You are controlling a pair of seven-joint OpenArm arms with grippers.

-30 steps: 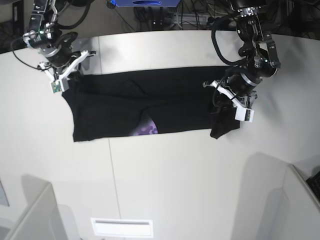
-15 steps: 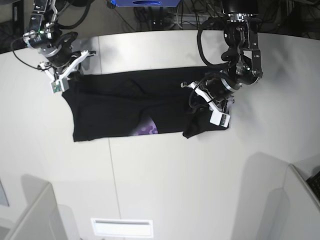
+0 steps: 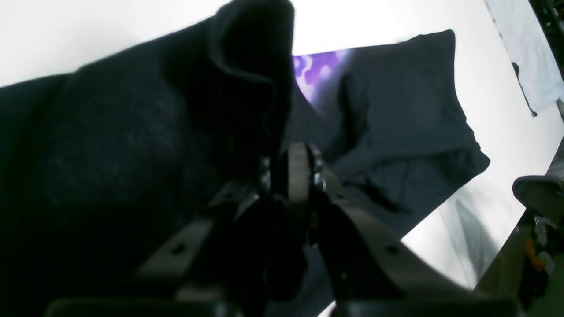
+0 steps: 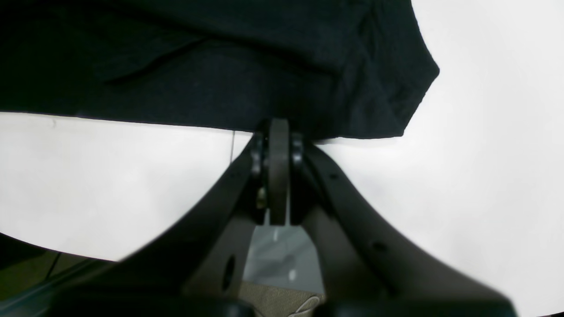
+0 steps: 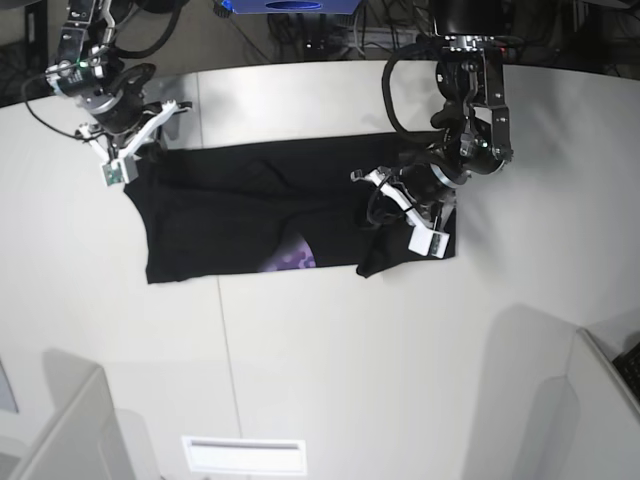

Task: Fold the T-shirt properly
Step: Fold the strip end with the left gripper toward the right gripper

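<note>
We see the T-shirt (image 5: pixel 250 215) spread as a long black band across the far half of the white tabletop (image 5: pixel 330 360), running from near the tabletop's left edge toward its middle in the base view. A small patch of purple print (image 5: pixel 292 260) peeks out along the cloth's near edge.

Our left tool (image 5: pixel 400 205) is clamped on the T-shirt's right end and holds it raised off the tabletop, so that end is bunched and doubled over the flat part of the cloth. In the left wrist view the two fingers (image 3: pixel 299 176) sit pressed together with black fabric pinched between them, a thick fold of cloth rising just in front of the camera, and the purple print (image 3: pixel 315 72) showing beyond it. The far corner of the T-shirt (image 3: pixel 410 132) lies flat on the tabletop past the fold.

Our right tool (image 5: pixel 125 150) sits at the T-shirt's far left corner, close to the tabletop's far left edge. In the right wrist view its fingers (image 4: pixel 278 167) are fully closed, their tips meeting the hem of the black cloth (image 4: pixel 220 66); we cannot tell from that view whether any fabric is actually caught between them.
</note>
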